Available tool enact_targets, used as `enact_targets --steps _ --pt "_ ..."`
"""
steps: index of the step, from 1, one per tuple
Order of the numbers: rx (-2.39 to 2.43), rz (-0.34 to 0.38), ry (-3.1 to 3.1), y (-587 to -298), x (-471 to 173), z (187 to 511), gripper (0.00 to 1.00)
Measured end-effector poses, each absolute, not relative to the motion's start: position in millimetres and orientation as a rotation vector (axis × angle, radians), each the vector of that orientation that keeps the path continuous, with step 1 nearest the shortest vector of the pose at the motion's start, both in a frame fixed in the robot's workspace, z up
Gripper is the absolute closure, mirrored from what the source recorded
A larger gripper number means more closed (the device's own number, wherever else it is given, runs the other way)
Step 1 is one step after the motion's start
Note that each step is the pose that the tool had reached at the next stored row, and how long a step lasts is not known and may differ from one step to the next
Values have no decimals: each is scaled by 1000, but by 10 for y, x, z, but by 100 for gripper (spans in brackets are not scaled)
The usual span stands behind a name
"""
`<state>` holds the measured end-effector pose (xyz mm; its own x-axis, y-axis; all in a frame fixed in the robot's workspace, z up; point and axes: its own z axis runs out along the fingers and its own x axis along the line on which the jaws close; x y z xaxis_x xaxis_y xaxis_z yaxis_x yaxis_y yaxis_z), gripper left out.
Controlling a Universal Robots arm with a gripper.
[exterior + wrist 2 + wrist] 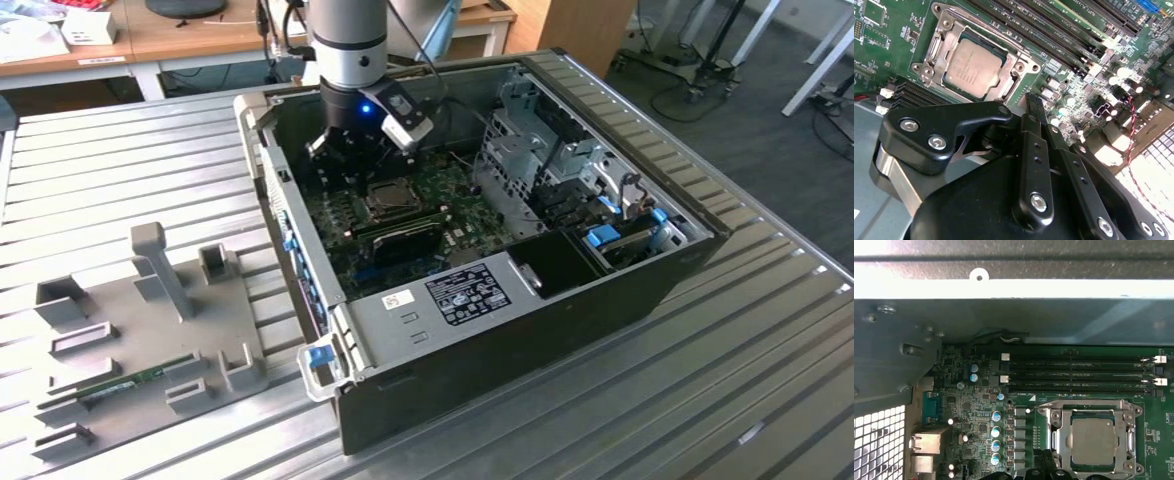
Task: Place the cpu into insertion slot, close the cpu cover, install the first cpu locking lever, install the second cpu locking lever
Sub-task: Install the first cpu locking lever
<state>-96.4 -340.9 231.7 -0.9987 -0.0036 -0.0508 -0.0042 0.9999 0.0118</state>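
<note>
hand [1032, 101] narrow, gripping nothing, hovering just beside insertion slot [388, 197] | cpu [974, 67] seated flat in the slot | cpu cover [945, 35] down over cpu, framing its top

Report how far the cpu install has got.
Done: the cpu lies in the slot, and the cover looks lowered around it. In hand: nothing. The tool is shut and empty, and hangs beside the slot. Left: at most the second lever step. I cannot tell whether the second lever is latched.
</note>
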Motion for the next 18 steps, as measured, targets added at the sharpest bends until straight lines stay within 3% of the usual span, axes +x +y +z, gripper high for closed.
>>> enact_targets --steps 18 --pt "-6 18 3091 -3409 -973 2331 90"
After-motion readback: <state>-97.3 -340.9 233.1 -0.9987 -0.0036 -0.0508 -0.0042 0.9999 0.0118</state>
